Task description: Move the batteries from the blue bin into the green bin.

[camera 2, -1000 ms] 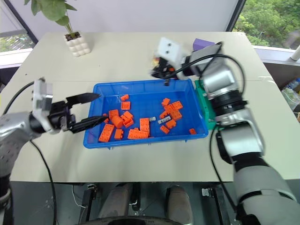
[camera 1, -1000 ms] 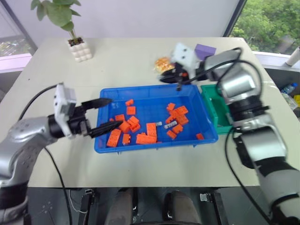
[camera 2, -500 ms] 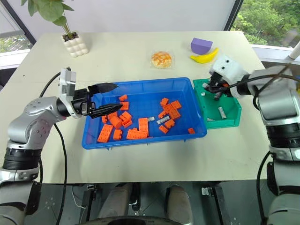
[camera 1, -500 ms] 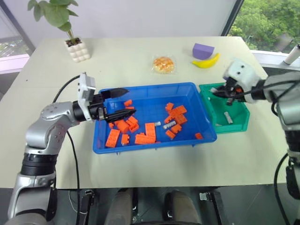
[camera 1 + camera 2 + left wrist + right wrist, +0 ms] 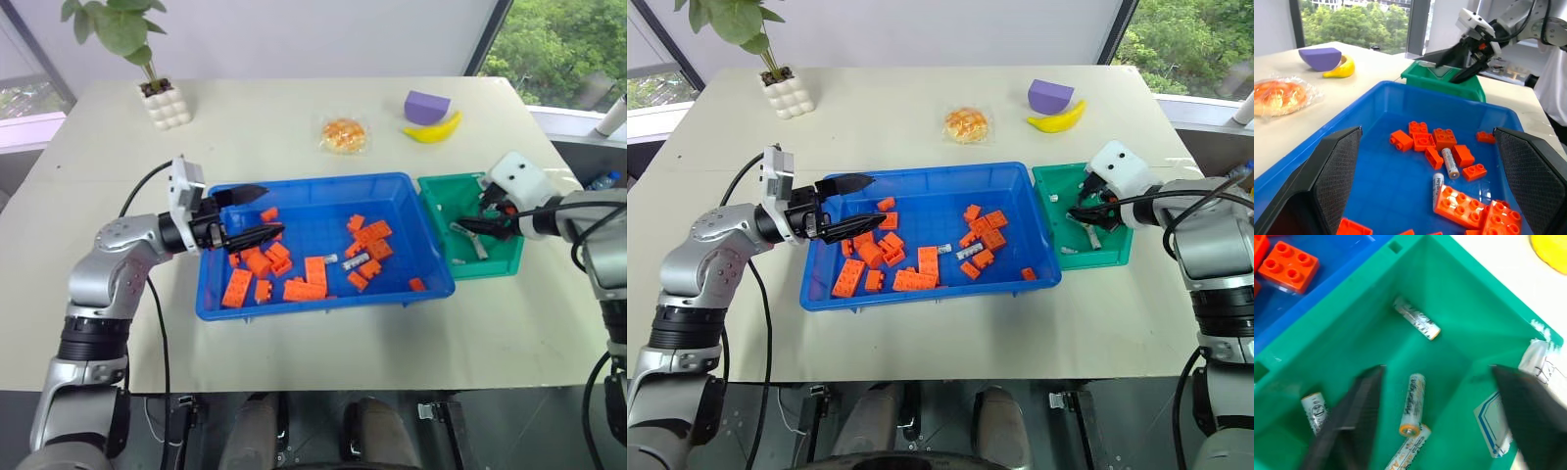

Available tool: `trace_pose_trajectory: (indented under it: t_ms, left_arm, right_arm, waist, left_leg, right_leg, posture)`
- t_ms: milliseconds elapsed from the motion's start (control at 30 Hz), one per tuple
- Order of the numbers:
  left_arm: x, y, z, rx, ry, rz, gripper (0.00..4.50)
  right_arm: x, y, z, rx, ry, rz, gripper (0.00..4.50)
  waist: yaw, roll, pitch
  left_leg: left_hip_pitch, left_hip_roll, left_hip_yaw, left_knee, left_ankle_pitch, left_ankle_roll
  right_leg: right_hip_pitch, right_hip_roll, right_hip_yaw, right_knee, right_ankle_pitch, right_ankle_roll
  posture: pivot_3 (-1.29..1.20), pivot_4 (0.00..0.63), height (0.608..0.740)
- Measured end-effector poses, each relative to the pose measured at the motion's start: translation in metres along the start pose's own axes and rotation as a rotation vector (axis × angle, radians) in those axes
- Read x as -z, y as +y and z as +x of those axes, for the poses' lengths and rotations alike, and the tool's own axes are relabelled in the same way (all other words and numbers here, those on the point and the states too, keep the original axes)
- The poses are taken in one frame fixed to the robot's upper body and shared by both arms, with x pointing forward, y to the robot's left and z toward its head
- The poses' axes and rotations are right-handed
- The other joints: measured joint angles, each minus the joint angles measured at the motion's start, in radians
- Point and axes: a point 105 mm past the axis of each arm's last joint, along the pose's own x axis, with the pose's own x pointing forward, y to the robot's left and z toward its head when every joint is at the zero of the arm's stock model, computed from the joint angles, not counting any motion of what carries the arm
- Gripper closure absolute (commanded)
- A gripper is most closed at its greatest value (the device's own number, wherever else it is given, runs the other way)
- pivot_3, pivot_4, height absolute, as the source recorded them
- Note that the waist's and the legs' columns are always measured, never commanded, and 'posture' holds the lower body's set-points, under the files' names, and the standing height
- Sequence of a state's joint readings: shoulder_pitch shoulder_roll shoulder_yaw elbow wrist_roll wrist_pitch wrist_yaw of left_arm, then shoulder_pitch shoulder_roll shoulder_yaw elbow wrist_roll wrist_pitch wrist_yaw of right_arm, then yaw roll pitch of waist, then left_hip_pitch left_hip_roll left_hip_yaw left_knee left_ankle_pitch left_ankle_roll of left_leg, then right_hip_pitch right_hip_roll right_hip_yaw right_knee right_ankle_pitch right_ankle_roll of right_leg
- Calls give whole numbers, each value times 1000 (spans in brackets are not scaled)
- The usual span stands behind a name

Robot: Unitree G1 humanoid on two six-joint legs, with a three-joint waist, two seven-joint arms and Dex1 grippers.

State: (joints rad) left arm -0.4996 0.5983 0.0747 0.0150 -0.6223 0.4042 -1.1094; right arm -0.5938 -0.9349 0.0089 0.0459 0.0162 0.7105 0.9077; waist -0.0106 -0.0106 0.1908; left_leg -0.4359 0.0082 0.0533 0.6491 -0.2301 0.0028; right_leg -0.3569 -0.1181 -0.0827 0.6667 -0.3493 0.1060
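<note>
Inside green bin: four batteries

beige table carries blue bin mid-front, green bin beside it, plant pot far-left corner, bun, purple block, banana toward far-right corner.

the blue bin, a wide shallow bright-blue tray, sits at the centre of the frame, with two silver-grey batteries lying flat right of its middle among scattered orange bricks. touching its right end stands the green bin, smaller and deeper with sloped walls; four batteries with orange ends lie loose on its floor at different angles.
</note>
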Motion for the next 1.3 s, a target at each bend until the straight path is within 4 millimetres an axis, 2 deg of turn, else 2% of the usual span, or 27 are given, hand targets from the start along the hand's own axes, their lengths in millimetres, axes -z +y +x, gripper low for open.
trace_pose_trajectory:
  t_ms: [167, 200, 267, 333, 433, 567, 667, 767, 900, 1100, 1300]
  left_arm:
    - [-1, -1, -8, -16, 17, 16, 0]
    - [-2, -1, -10, -18, 21, 20, 0]
    - [-2, -2, -11, -19, 32, 17, 0]
    - [-3, -4, -12, -10, 42, 22, 0]
    - [-3, -8, -16, -3, 55, 12, 0]
    - [0, -11, -23, -32, 66, -10, 0]
    - [-3, -11, -24, -59, 54, -5, 0]
    - [-2, -12, -29, -98, 47, -6, 0]
    - [4, -19, -34, -127, 56, -33, 0]
    - [3, -31, -48, -144, 107, -43, 0]
    - [7, -40, -57, -128, 171, -53, 0]
  right_arm:
    - [-3, -8, 3, 43, -26, -7, 123]
    - [-9, -11, 3, 49, -51, -12, 123]
    - [-36, -14, 3, 46, -146, -30, 123]
    - [-64, -9, 3, -2, -254, -28, 123]
    - [-92, 17, 7, -164, -379, 17, 123]
    - [-112, 63, 19, -421, -485, 76, 123]
    - [-125, 90, 27, -539, -564, 96, 123]
    - [-127, 107, 37, -615, -601, 111, 123]
    - [-117, 126, 50, -716, -599, 123, 123]
    - [-105, 149, 48, -913, -546, 79, 123]
    - [-102, 162, 47, -1023, -512, 50, 123]
  waist:
    - [0, 0, 0]
    - [-1, 0, 0]
    - [-5, 0, 0]
    - [-6, 0, 0]
    - [-3, 0, 0]
    - [1, 0, 0]
    - [1, 0, 0]
    - [-1, 0, 0]
    - [-2, 0, 0]
    - [-4, 0, 0]
    - [-2, 0, 0]
  left_leg:
    - [0, 0, 0, 0, 0, 0]
    - [0, 0, 0, 0, 0, 0]
    - [0, 1, 0, 0, 0, 0]
    - [0, 1, 0, 0, 0, 0]
    - [0, 1, -1, 0, 0, 0]
    - [0, 1, -1, 1, 0, 0]
    - [0, 0, -1, 1, 0, 0]
    - [0, 0, -2, 0, 0, 0]
    - [0, 0, -1, 1, 0, 0]
    - [0, 1, -2, 0, 0, 0]
    - [0, 1, -2, 0, 0, 0]
  right_leg:
    - [0, 0, 0, 0, 0, 0]
    - [0, 0, 0, 0, 0, 0]
    - [0, 1, 0, 0, 0, 0]
    - [0, 1, 0, 0, 0, 0]
    - [0, 1, 0, 0, 0, 0]
    - [1, 1, 0, 0, 0, 0]
    - [1, 1, 0, 0, 0, 0]
    - [0, 1, 0, 1, 0, 0]
    - [0, 1, 0, 1, 0, 0]
    - [0, 1, 0, 1, 0, 0]
    - [0, 1, 0, 1, 0, 0]
  posture:
    - [0, 150, 739]
    - [0, 150, 739]
    - [0, 150, 739]
    - [0, 150, 739]
    - [0, 150, 739]
    - [0, 150, 739]
    - [0, 150, 739]
    - [0, 150, 739]
    - [0, 150, 739]
    - [0, 150, 739]
    - [0, 150, 739]
